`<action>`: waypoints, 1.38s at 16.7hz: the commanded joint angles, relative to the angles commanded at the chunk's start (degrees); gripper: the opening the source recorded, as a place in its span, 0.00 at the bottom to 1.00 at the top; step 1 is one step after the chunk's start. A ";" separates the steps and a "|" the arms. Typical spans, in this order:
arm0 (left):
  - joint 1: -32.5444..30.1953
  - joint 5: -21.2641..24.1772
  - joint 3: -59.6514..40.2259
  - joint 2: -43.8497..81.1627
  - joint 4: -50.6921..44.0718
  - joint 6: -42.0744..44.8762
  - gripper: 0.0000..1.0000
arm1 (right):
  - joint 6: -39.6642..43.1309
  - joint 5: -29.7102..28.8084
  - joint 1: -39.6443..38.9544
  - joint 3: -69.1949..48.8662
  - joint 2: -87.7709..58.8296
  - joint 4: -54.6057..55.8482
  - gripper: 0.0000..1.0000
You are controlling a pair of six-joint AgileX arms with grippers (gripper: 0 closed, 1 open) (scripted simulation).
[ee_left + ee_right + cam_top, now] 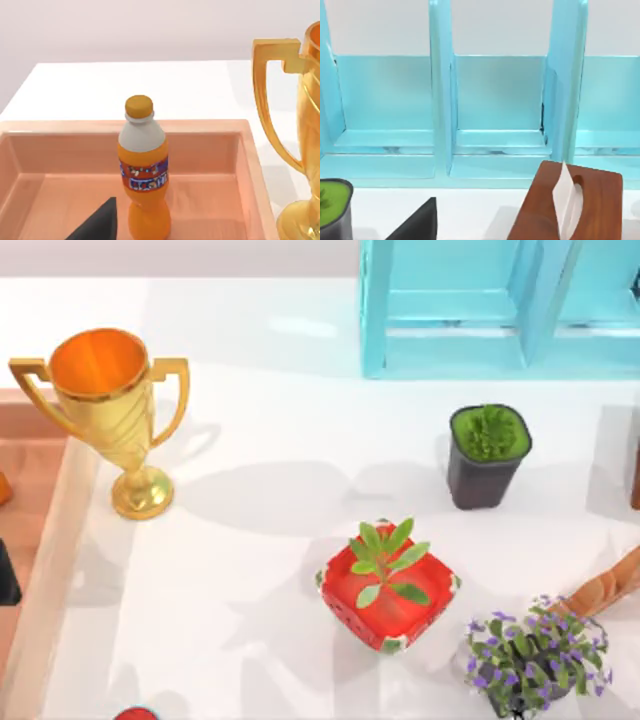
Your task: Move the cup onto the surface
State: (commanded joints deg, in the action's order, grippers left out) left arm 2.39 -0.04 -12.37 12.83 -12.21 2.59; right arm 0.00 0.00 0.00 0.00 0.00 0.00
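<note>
Of our left gripper (95, 225) a dark wedge shows at the lower edge of the left wrist view, and we cannot tell whether it is spread or pressed together. Just beside it an orange soda bottle with an orange cap (143, 170) stands upright in a shallow brown wooden tray (210, 150). Past the tray's rim, at the right of that frame, is the gold two-handled trophy (300, 130). Our right gripper (415, 225) shows the same dark wedge low in the right wrist view, and there too we cannot tell its state. Near it are a wooden tissue box with a white sheet (575, 205) at the lower right and the turquoise frame (440, 100) across the back. In the top view the small pinkish-brown ribbed cup (606, 588) lies tilted at the right edge of the frame, over the glossy white counter (270, 540). Its lower end meets the purple-flowered plant (535, 655) in the lower right corner, and we cannot tell whether it touches the counter. A red square pot with a leafy sprig (388, 590) sits low at centre, and a dark square plant pot (486, 455) stands to the upper right of it.
</note>
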 joint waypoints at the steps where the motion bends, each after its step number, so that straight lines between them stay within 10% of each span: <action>1: 0.68 -0.01 -3.80 4.24 -3.68 0.74 1.00 | 0.00 0.00 0.00 0.00 0.00 0.00 1.00; 13: 9.58 -0.15 -53.19 66.41 -51.41 10.39 1.00 | 0.00 0.00 0.00 0.00 0.00 0.00 1.00; 23: 11.71 -0.18 -64.81 79.58 -62.70 12.70 1.00 | 0.00 0.00 0.00 0.00 0.00 0.00 1.00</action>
State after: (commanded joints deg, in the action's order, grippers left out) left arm 14.10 -0.22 -77.18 92.41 -74.91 15.29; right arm 0.00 0.00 0.00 0.00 0.00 0.00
